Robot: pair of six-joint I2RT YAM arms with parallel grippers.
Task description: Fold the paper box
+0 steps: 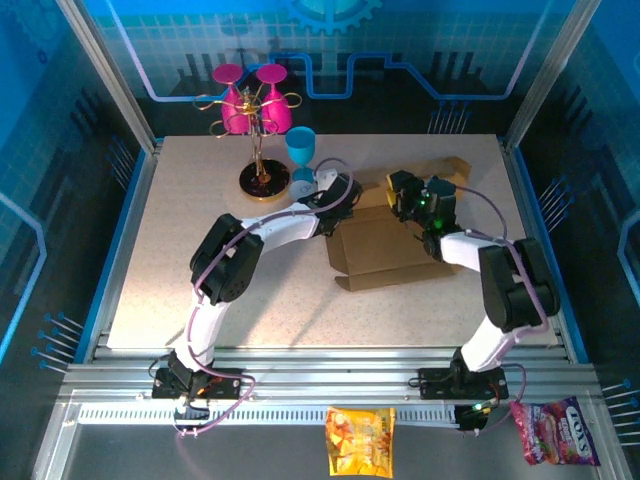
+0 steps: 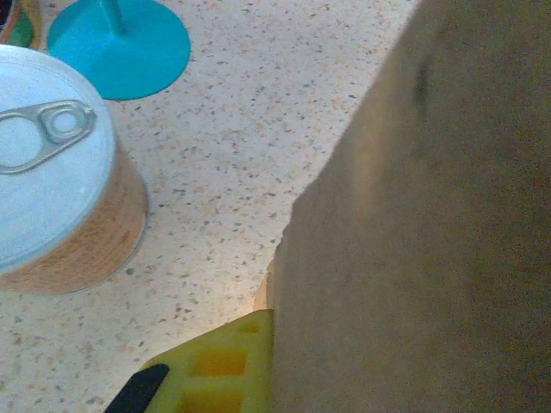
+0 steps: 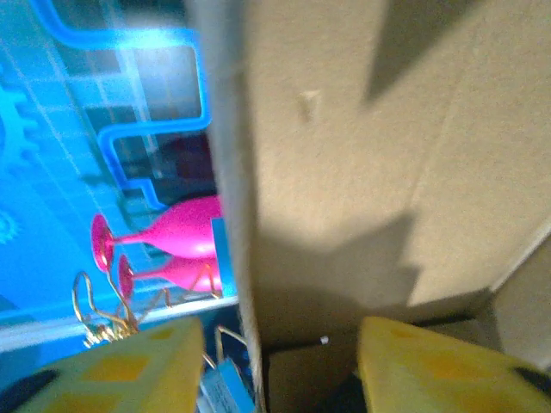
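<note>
As viewed from above, paper box lies mid-table, long axis left-right; left end effector and right end effector at its far wall. Left wrist: pressed together, cardboard immediately right. Right wrist: spread, straddling a wall edge.

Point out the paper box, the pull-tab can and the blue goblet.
paper box [image 1: 385, 250]: top external view, middle of its near panel.
pull-tab can [image 2: 43, 185]: left wrist view, on its silver lid.
blue goblet [image 1: 300, 145]: top external view, on its bowl.

2 white-and-black arms, purple cables, yellow jaws.
</note>
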